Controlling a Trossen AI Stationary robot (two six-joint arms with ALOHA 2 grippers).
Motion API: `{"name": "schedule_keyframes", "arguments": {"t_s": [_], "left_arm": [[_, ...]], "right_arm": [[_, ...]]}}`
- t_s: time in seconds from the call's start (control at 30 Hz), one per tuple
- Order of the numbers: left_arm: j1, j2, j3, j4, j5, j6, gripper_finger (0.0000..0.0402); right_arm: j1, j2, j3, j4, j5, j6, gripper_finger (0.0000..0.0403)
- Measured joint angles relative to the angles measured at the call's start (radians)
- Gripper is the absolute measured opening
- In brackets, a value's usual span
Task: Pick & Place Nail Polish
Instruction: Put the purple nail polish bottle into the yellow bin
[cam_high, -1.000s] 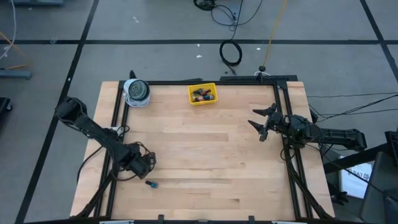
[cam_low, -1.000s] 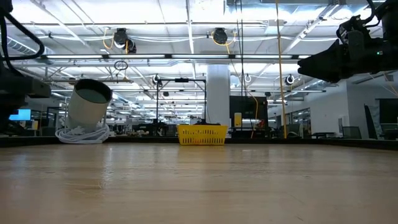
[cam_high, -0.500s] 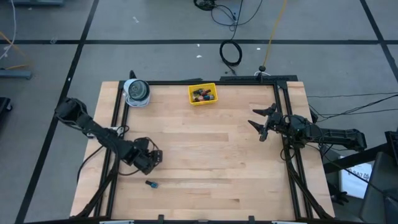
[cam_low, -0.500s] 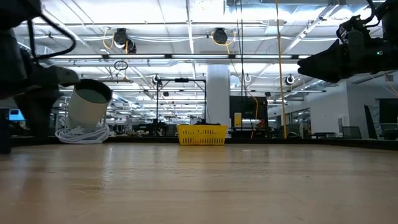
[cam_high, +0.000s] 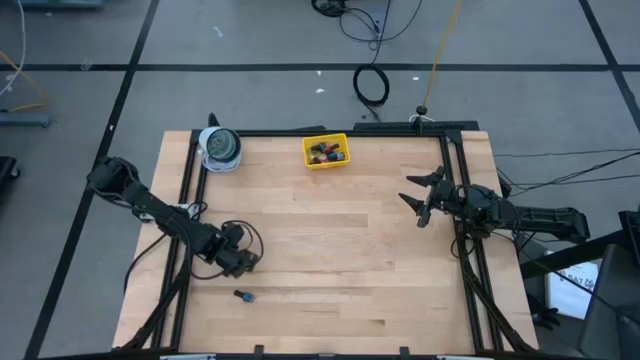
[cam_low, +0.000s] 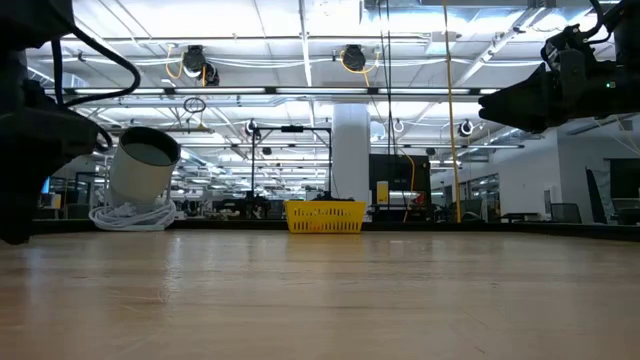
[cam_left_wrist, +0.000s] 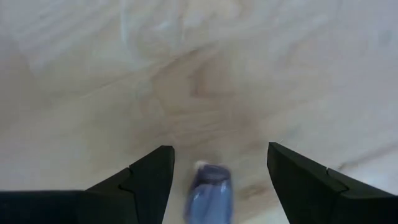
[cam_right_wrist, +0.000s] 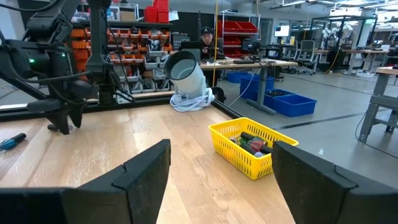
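wood table (cam_high: 330, 240) in a workshop. from the left: the left gripper (cam_high: 247, 262) hangs spread just beside a lone blue bottle (cam_high: 242, 295) lying near the front edge; centre it between the fingers (cam_left_wrist: 152, 180) before closing. the yellow tray (cam_high: 325, 151) holds the others. the right gripper (cam_high: 418, 196) waits spread, holding nothing.

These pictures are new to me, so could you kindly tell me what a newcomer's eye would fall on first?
Most striking is the yellow tray at the table's far edge, filled with small nail polish bottles. Next comes one lone blue bottle lying on the bare wood near the front left, with the left gripper open just beside it. The right gripper waits open over the table's right side.
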Motion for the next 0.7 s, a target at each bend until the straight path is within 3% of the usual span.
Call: {"name": "schedule_keyframes", "arguments": {"t_s": [0.13, 0.3, 0.7], "left_arm": [[0.005, 0.0, -0.001, 0.004, 0.156, 0.083, 0.0257], [-0.032, 0.001, -0.002, 0.012, 0.278, -0.014, 0.0257], [-0.086, 0.055, 0.004, 0.018, 0.239, -0.037, 0.0257]], "right_arm": [[0.0, 0.0, 0.0, 0.0, 0.0, 0.0, 0.0267], [0.0, 0.0, 0.0, 0.0, 0.0, 0.0, 0.0267], [0.0, 0.0, 0.0, 0.0, 0.0, 0.0, 0.0267]]}}
